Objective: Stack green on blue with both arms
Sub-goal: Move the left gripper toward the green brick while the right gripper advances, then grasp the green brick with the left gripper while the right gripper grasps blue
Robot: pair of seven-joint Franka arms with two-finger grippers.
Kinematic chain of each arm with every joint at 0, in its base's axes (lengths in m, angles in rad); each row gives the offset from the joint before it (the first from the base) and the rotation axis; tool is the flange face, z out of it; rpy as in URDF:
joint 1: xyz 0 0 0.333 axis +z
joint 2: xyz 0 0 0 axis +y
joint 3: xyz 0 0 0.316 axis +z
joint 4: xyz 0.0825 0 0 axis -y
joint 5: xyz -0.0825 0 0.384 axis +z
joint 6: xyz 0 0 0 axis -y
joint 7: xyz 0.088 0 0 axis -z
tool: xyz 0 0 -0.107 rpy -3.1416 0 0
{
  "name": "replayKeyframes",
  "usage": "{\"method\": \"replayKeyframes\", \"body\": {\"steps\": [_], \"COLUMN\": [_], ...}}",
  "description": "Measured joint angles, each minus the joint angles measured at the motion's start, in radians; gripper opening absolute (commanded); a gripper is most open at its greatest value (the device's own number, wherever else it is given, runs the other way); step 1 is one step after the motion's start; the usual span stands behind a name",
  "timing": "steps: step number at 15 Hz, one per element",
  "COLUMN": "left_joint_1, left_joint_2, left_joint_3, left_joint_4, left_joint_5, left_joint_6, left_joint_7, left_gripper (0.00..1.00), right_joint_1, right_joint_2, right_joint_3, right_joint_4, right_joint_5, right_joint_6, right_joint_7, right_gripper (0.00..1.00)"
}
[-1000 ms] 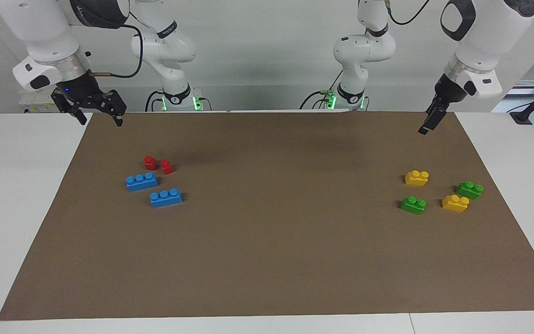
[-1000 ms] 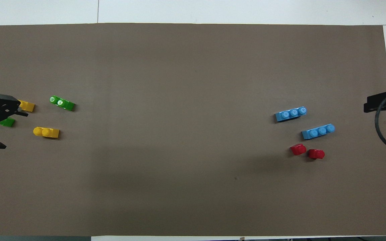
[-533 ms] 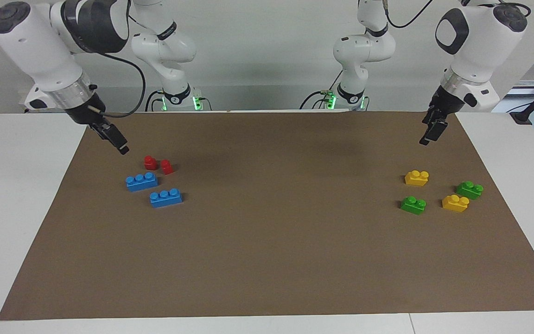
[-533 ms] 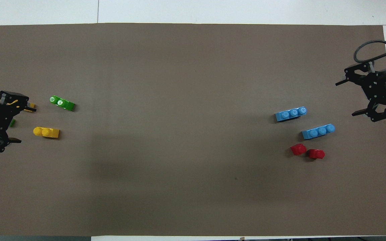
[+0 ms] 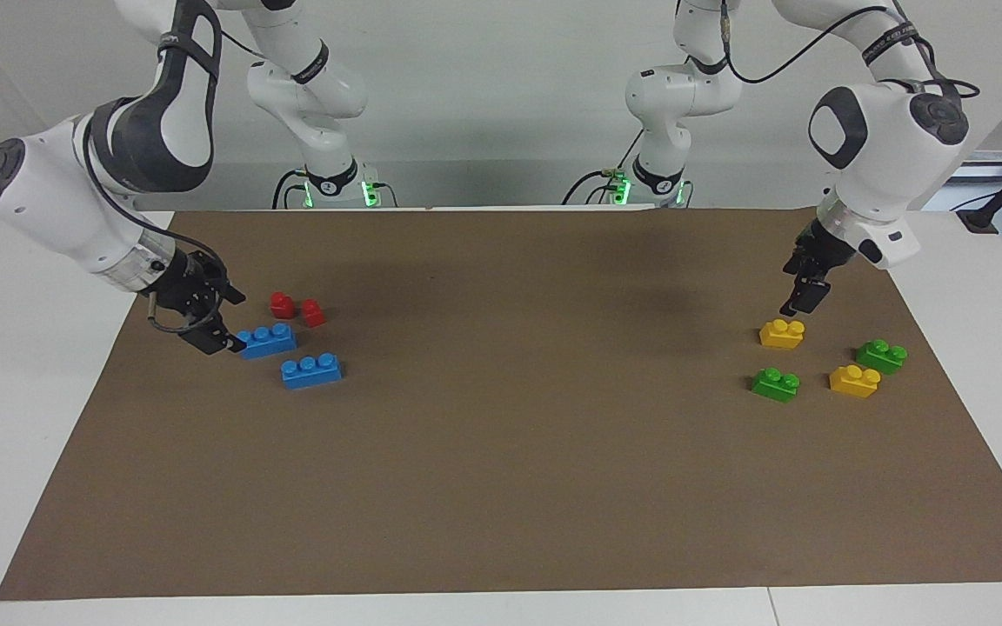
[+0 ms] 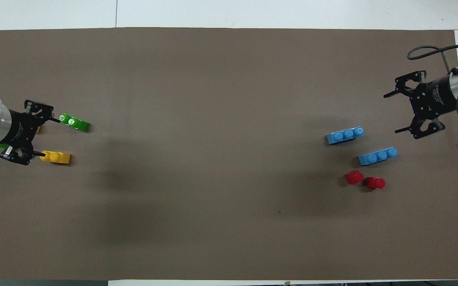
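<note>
The left gripper [image 6: 50, 135] is seen spread wide overhead; the right gripper [image 5: 235, 323], also spread, is high above the table and shows in both views.

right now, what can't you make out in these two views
- Overhead view: the left claw and its wrist cover one green brick and one yellow brick; only slivers of them show.
- Facing view: the right claw overlaps the end of a blue brick; it hangs high above the table and hides that end.
- Facing view: the top edge cuts off the upper parts of the right arm and left arm.
</note>
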Motion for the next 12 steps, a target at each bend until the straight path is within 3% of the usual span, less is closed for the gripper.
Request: {"method": "replayKeyframes", "body": {"steps": [12], "left_joint_1": [0.004], "left_joint_2": [0.192], "left_joint_3": [0.002], "left_joint_4": [0.089], "left_joint_5": [-0.001], "left_joint_6": [0.152], "left_joint_7": [-0.073], "left_gripper": [1.0], "right_joint_1": [0.012], "right_joint_2": [0.033], "right_joint_3": [0.003], "right_joint_4": [-0.13], "right_joint_5": [0.03], "right_joint_6": [0.129], "right_joint_7": [-0.002], "right_gripper": [0.96]}}
